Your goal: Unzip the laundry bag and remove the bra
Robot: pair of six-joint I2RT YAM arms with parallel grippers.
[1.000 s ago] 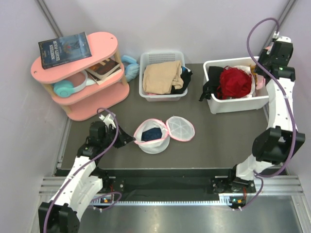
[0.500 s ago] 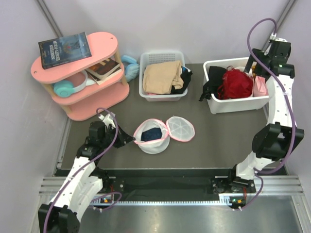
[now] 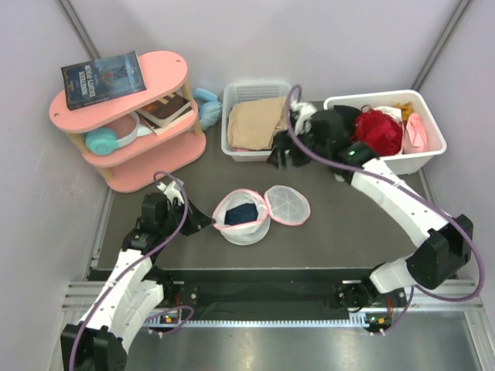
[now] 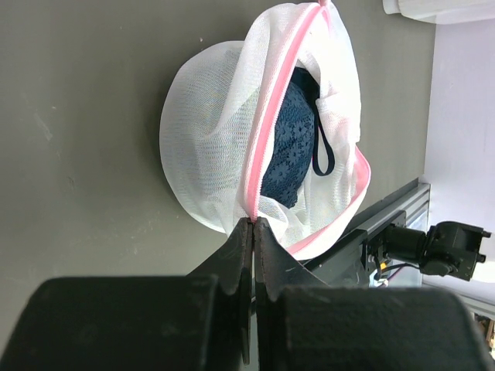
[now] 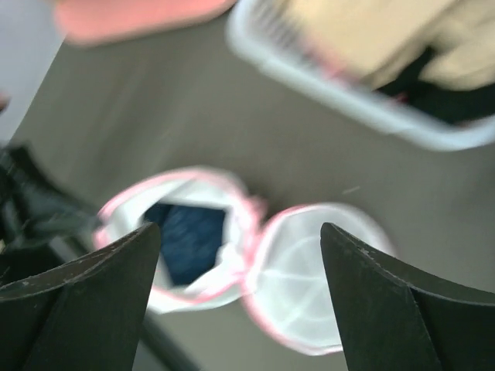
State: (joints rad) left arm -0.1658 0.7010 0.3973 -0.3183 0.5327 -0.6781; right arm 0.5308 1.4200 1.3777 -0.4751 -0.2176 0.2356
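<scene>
Dark grey tabletop (image 3: pixel 348 209) enclosed by pale lilac walls (image 3: pixel 325 46). The laundry bag (image 3: pixel 246 229) lies unzipped at front centre, with the navy bra (image 3: pixel 241 213) inside. The left gripper (image 4: pixel 253 226) is clamped on the bag's pink rim, the bra just beyond its tips. The right gripper (image 3: pixel 280 154), spread wide and empty, hangs beyond the bag, beside a white basket (image 3: pixel 259 93).

Mouth of laundry bag (image 3: pixel 246 232) seemingly clear above; left end effector (image 4: pixel 254 222) crowds rim.

R wrist view blurred, bra (image 4: pixel 290 139) visible in laundry bag (image 4: pixel 205 131), basket (image 5: pixel 348 94) cropped at top
</scene>
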